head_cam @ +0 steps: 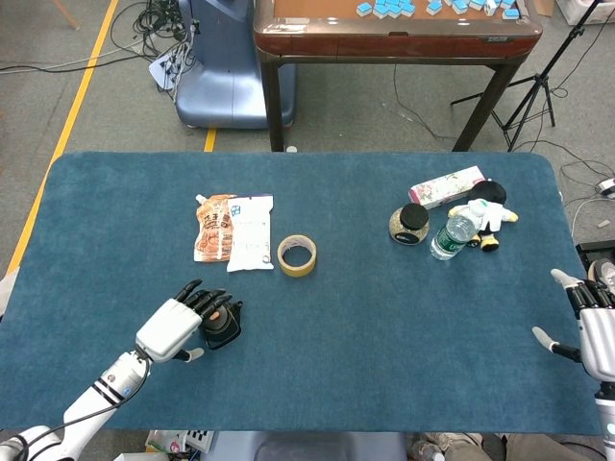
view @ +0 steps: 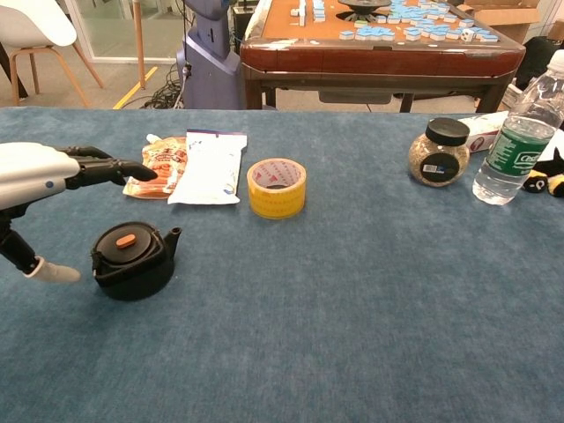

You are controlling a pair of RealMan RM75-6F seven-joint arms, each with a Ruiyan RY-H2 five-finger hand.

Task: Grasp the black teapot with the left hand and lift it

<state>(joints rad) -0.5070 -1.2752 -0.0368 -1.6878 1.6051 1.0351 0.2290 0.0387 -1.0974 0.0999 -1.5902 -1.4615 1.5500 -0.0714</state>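
Left hand (view: 53, 172) spread wide, holding nothing, fingers (view: 119, 169) reaching out above the small black teapot with orange knob (view: 130, 261). Teapot sitting on the blue cloth table (view: 352, 291), just under and right of the palm. Right hand (head_cam: 594, 327) far off, spread too.

A roll of yellow tape (view: 277, 187) sat on the blue table (view: 370, 291), just beside a white packet (view: 209, 166) and an orange pouch (view: 159, 167). Far off to the side stood a little jar (view: 438, 153), a water bottle (view: 519, 141) and a pink box (head_cam: 446, 186).
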